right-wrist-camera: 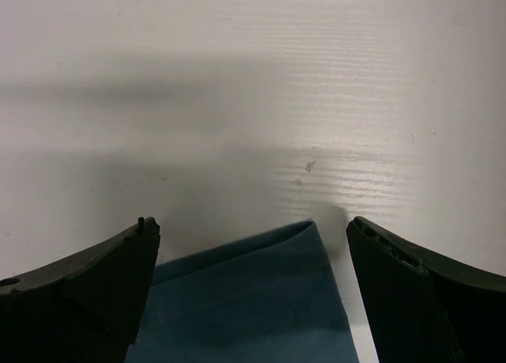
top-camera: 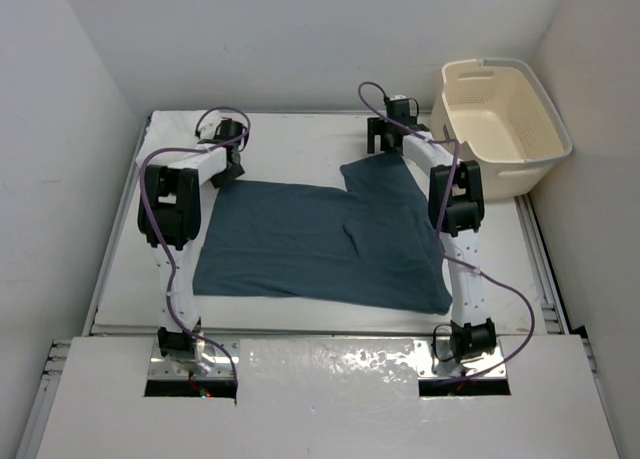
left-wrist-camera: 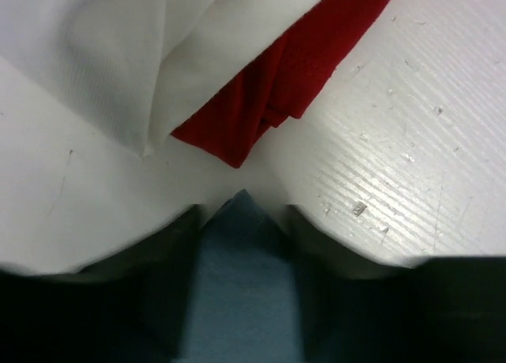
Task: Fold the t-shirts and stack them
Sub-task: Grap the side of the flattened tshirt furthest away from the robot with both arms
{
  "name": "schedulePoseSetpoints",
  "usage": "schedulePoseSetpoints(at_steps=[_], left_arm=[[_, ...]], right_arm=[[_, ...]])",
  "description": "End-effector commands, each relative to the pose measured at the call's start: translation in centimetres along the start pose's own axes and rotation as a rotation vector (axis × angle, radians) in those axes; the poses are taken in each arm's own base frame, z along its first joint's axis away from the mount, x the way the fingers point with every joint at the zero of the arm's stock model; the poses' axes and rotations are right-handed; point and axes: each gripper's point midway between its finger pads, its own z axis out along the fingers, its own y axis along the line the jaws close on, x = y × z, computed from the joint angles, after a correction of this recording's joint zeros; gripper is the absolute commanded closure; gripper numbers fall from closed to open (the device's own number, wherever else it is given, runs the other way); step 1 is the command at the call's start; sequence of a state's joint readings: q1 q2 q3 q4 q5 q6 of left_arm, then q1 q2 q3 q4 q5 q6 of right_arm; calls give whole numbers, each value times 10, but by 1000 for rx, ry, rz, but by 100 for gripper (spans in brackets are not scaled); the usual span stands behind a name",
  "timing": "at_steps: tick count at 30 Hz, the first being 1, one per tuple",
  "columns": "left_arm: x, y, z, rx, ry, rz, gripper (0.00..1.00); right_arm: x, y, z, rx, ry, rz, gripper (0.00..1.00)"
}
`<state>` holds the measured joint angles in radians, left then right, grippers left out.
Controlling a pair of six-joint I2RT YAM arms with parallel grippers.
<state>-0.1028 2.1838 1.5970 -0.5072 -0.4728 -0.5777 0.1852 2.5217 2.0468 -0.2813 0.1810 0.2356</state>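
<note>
Find the dark teal t-shirt spread nearly flat across the middle of the counter, one sleeve jutting toward the far right. See its far-left corner tucked between the fingers of the left end effector, set at a middling gap with cloth filling the space; cannot tell whether pinched or merely flanked. See the far-right sleeve corner lying inside the right end effector, spread wide and holding nothing. Note the white t-shirt and the deep red t-shirt bunched just beyond the left corner, white partly over red, both apart from the teal tip. Note the cream laundry basket at the far right, beside the right arm.

Likely trouble from here:
- Lopsided lift, with a hold on one corner only: dragging, skewing, a crooked fold line.
- Shallow bite on the left tip, so little cloth between the fingers: slipping out on the first pull.
- Catching a single layer at the right sleeve, given the doubled edge there: unfolding instead of folding.
- Sweeping forward at the left: snagging or shoving the red and white shirts so near ahead.
- Swinging wide at the right: bumping the basket.
</note>
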Motion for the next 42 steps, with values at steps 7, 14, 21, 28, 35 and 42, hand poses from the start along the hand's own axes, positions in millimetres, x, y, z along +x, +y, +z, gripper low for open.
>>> schedulePoseSetpoints(at_steps=[7,14,21,28,35,42], left_arm=[[0,-1,1,20,22,-9,100],[-6,-1,-8,37,7,-10,100],[-13,-1,-19,56,-14,-24,100],[-15,-7,-23,91,-26,-20,100],[-34,-1,-51,84,-100,-25,100],[-22,24,-78,48,-155,-32,100]], right_arm=[[-1,6,13,-40,21,40,7],[24,-7,-15,11,53,48,36],[37,-15,-28,51,81,21,36],[23,-3,-20,2,35,35,99],[-49,-3,-72,-15,-135,-23,100],[-1,-12,-166,-42,-180,-3,100]])
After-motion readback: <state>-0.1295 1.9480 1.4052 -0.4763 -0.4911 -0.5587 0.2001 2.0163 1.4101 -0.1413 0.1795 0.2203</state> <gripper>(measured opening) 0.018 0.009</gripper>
